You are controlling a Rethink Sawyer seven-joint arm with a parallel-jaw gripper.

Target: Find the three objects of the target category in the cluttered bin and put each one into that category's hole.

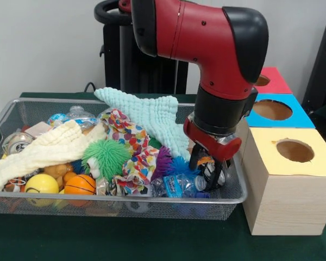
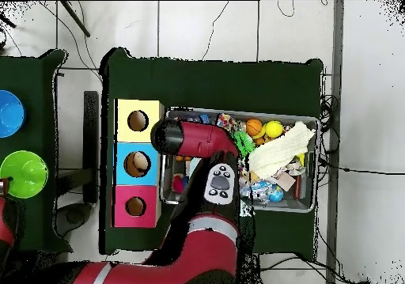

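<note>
From overhead the red arm hides its gripper; in front, its black fingers look spread, grasping nothing, above a black-and-white object inside the silver wire-mesh basket, beside the blue-panelled hole.
</note>
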